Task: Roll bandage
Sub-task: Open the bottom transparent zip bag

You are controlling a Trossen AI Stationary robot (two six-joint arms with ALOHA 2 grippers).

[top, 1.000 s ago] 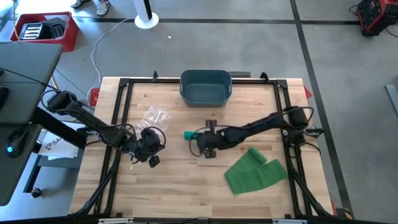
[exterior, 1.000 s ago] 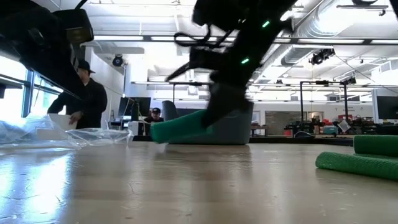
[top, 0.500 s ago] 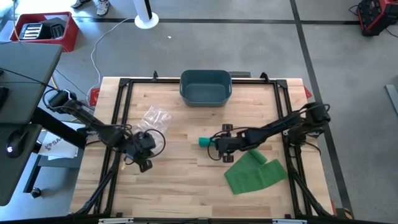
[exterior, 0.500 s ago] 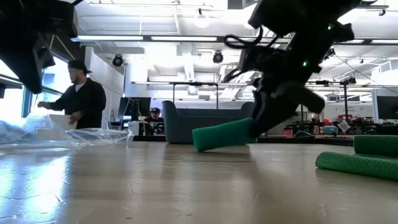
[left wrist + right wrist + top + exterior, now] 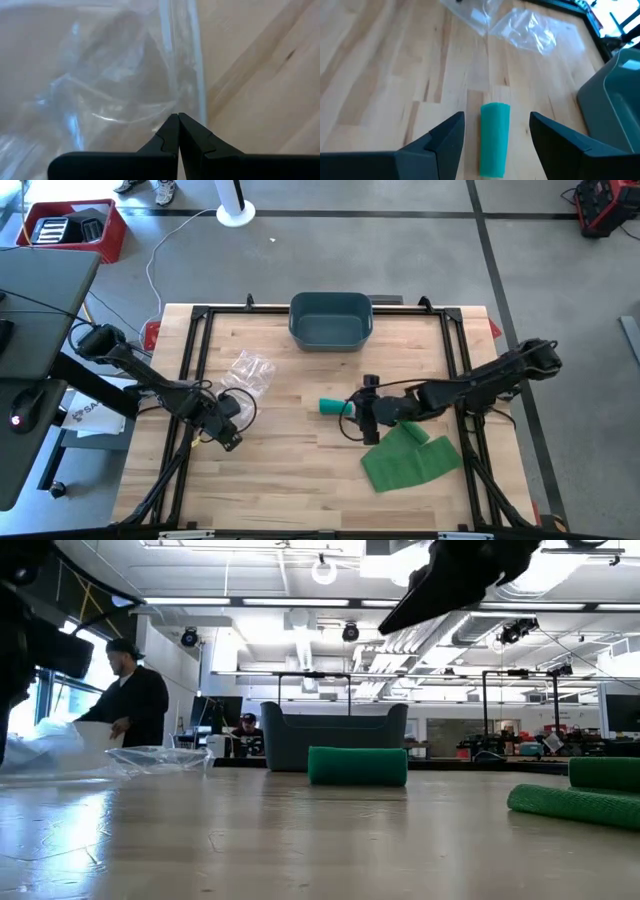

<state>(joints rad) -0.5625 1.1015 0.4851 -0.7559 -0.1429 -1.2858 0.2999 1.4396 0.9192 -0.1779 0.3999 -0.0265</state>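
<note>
Rolled teal-green bandage cylinder (image 5: 331, 407) lies flat on the light wooden slatted table (image 5: 290, 470), about centre of the high view, nothing gripping it; in the low view it sits centre frame (image 5: 357, 766), resting lengthwise on the tabletop in front of the bin. Right gripper (image 5: 366, 412) is just right of the roll in the high view, fingers spread wide, roll end near the gap but clear of both; right wrist view shows the roll (image 5: 494, 137) lying between the two dark fingers (image 5: 447, 137), apart from each. Right arm runs in from the right edge of the table. Flat, loosely folded green bandage sheet (image 5: 408, 456) lies lower right of centre in the high view, just below the right gripper; low view shows it at the right edge (image 5: 580, 798). Dark blue-grey plastic bin (image 5: 331, 319) sits at top centre of the table. Crumpled clear plastic bag (image 5: 249, 368) lies left of centre, upper half of the table. Left gripper (image 5: 228, 439) is at the left side of the table, below the bag, fingers pressed together with nothing pinched; left wrist view has the closed fingertips (image 5: 178, 131) pointing at the clear plastic (image 5: 100, 75). Low view: a person in dark clothing and a cap (image 5: 125, 690) stands at left in the room behind.
</note>
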